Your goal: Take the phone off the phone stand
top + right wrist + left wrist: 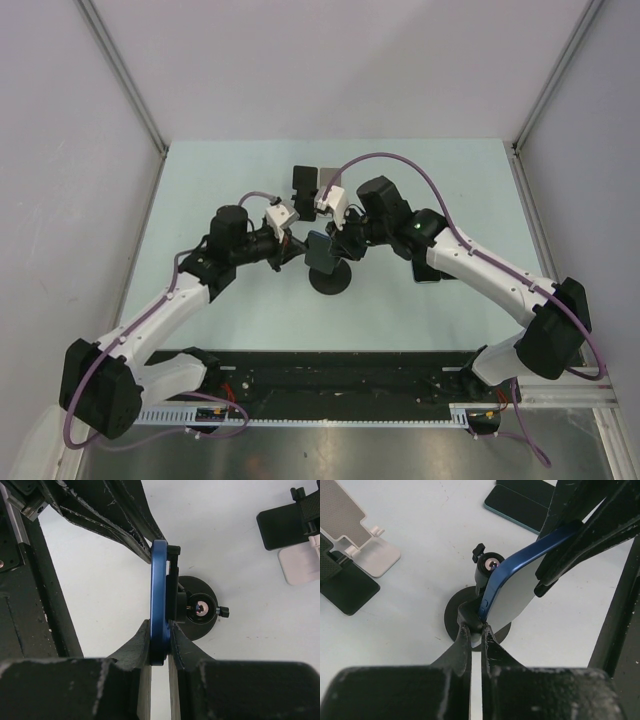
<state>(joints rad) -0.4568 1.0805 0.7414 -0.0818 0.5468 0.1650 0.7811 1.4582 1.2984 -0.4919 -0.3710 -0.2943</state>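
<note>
The pale table (200,200) carries everything, and we place the rest against the phone stand (330,280), which sits on its round black base near the table's middle. The left arm (170,305) reaches in to the stand from its left. The right arm (480,265) reaches in from its right, so the two wrists meet just above the stand.

Behind the stand, well apart from it, we see a black stand (303,180) and a white stand (332,176) side by side. A dark spare phone (512,507) lies flat to the right of the stand, near the right arm.

The blue phone (159,590) is in the stand's cradle, tilted, with the cradle's hook over its upper edge. The right gripper (160,630) is clamped narrowly on the phone's right edge, one finger on each face. The left gripper (476,629) is pinched fully together, its tips against the black cradle piece at the phone's lower corner. We cannot tell whether anything lies between them.
</note>
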